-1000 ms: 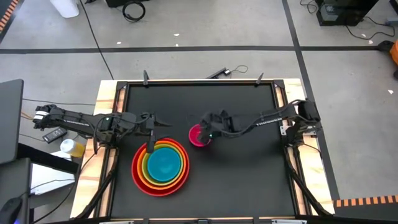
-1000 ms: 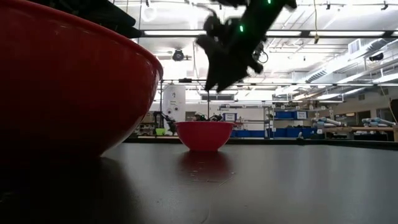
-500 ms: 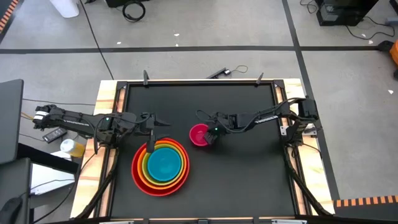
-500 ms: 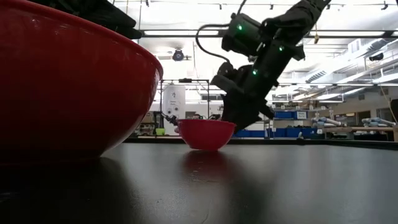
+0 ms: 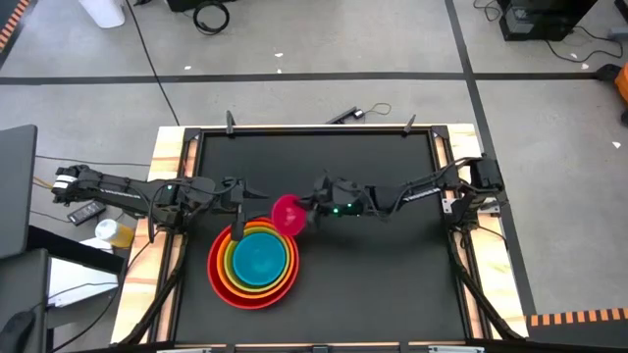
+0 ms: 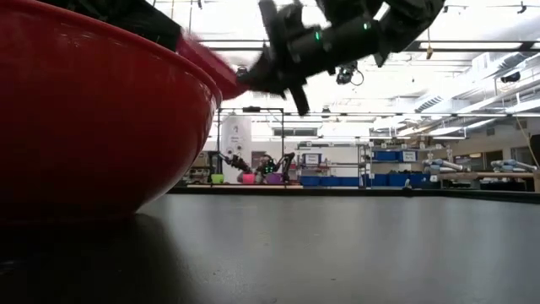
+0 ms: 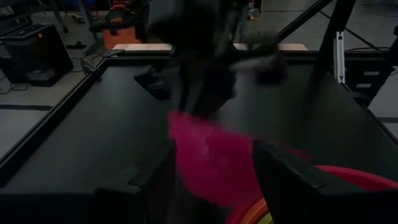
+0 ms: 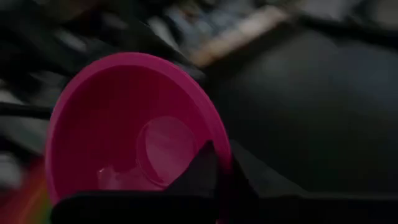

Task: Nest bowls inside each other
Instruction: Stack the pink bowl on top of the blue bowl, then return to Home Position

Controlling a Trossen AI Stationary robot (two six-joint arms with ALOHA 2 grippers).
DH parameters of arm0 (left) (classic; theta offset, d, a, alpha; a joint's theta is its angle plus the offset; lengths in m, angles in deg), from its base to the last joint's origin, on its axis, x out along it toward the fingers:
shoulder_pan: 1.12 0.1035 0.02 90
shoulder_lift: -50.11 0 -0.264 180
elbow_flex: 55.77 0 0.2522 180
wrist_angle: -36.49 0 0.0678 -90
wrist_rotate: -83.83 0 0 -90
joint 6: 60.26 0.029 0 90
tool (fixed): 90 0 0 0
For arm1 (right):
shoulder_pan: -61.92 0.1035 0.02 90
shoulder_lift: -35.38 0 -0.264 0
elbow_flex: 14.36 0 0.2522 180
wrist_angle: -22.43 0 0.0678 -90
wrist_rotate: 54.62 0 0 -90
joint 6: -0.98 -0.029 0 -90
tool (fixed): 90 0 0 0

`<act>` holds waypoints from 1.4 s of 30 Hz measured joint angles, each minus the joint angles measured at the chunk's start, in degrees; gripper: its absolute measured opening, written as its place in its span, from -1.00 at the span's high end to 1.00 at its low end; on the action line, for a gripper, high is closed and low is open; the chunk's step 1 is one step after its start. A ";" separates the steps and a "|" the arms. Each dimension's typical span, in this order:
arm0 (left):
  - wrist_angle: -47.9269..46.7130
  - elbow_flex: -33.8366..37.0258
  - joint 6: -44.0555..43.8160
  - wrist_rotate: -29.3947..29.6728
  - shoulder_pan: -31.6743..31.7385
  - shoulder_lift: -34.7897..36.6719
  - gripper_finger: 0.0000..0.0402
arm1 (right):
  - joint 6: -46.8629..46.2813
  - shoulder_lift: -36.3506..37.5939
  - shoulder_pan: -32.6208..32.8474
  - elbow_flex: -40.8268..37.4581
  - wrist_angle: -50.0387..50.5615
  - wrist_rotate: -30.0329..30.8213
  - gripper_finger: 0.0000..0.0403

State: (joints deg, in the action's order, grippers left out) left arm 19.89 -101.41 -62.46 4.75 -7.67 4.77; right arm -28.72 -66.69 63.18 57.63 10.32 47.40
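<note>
A stack of nested bowls (image 5: 253,261) sits on the black table near its front left: red (image 6: 84,110) outermost, then orange, yellow-green and blue. The pink bowl (image 5: 287,214) hangs in the air just right of the stack's far rim, with my right gripper (image 5: 307,210) shut on it. In the low view the pink bowl (image 6: 211,63) shows above the red bowl's rim. My left gripper (image 5: 240,208) stays open over the stack's far-left rim, and the blurred pink bowl (image 7: 217,155) shows beyond its fingers. My right gripper pinches the pink bowl's rim (image 8: 221,146) on the side facing the table's right. One finger (image 8: 199,168) is inside the bowl; the other is hidden behind the wall. The fingers come nearly level from the table's right. The bowl is lifted clear and tilted.
The table's wooden frame (image 5: 172,147) runs around the black mat. The right half of the mat (image 5: 392,275) is bare. Cables and a small device (image 5: 343,116) lie on the floor beyond the far edge.
My right gripper has shut on the pink bowl's rim, tipped up toward level and lifted the bowl off the table. It has carried the bowl toward the table's left, up to the stack; the bowl is now tilted in the air.
</note>
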 joint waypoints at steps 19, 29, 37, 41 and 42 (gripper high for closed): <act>11.92 0.02 1.56 2.48 1.17 -5.28 -0.07 | 12.23 -16.41 3.90 17.18 -5.99 -13.00 0.66; 13.85 0.03 0.95 2.08 1.14 -11.81 -0.07 | 11.22 -13.96 2.31 20.74 10.15 -11.05 0.06; 14.99 0.02 -1.07 1.90 0.52 -13.47 -0.07 | 12.75 -5.60 2.67 19.83 31.20 1.35 -0.10; 16.50 0.02 -1.56 3.16 0.52 -11.54 -0.07 | 12.66 1.42 4.91 13.87 34.92 7.75 -0.08; 17.67 0.02 -2.25 3.99 0.46 -10.68 -0.07 | 12.35 3.71 5.46 11.85 34.63 7.09 -0.08</act>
State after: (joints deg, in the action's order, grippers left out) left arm 37.57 -101.39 -64.70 8.74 -7.21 -5.91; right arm -16.37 -62.98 68.65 69.48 44.95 54.49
